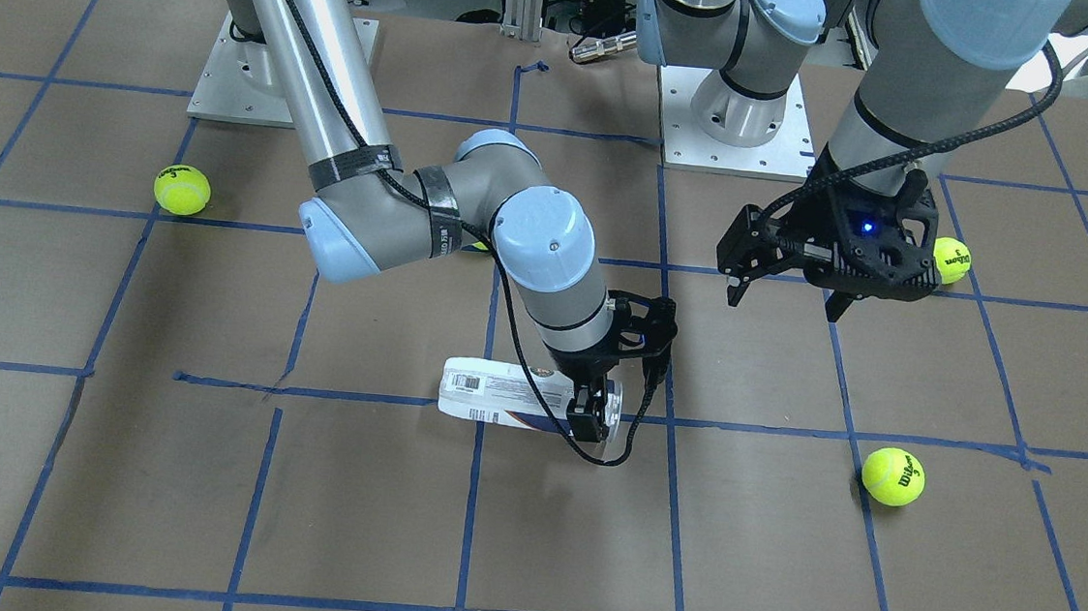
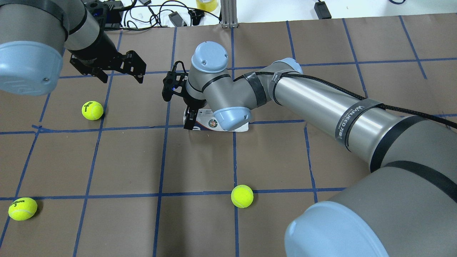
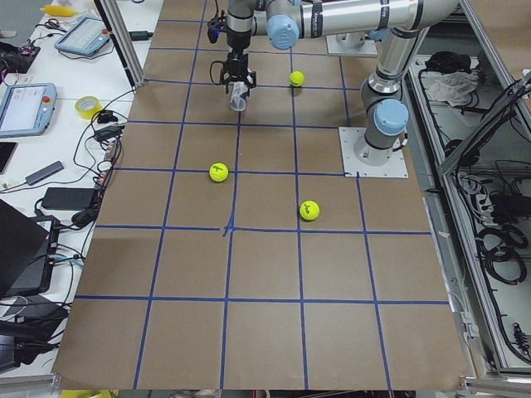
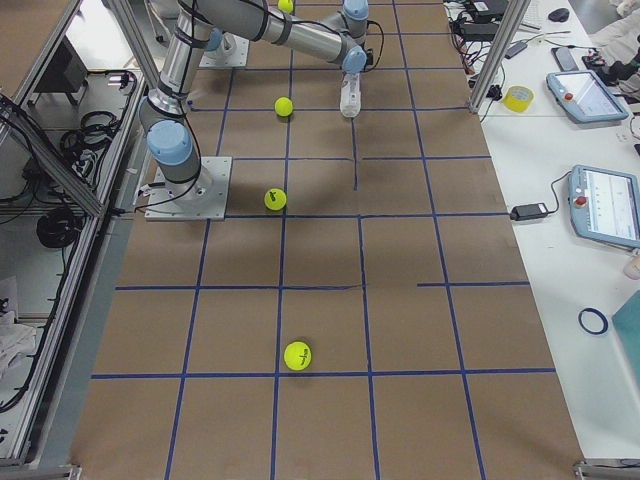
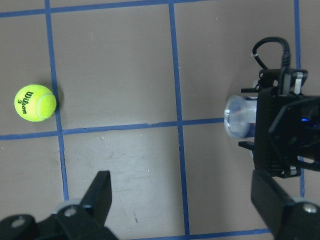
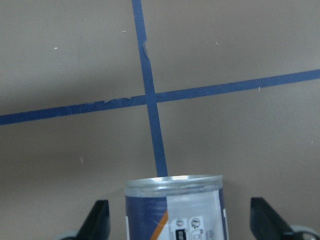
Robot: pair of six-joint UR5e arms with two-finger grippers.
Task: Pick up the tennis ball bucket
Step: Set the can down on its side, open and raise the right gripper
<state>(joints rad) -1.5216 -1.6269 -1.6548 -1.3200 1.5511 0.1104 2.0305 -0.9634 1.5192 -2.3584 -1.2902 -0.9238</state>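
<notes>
The tennis ball bucket (image 1: 498, 394) lies on its side on the brown table, white label with barcode up. It also shows in the overhead view (image 2: 209, 123), half under the right arm's wrist. My right gripper (image 1: 593, 416) is down at the can's clear, metal-rimmed end. In the right wrist view the bucket (image 6: 175, 210) sits between the two fingers (image 6: 100, 220) with a gap on each side, so the gripper is open around it. My left gripper (image 2: 122, 76) hovers open and empty above the table, apart from the can; its view shows the can's end (image 5: 239, 117).
Four yellow-green tennis balls lie loose: one (image 2: 92, 110) below the left gripper, one (image 2: 22, 208) at the near left, one (image 2: 242, 196) near the middle front, one under the right arm. Blue tape lines grid the table. Cables and gear lie beyond the far edge (image 2: 171, 14).
</notes>
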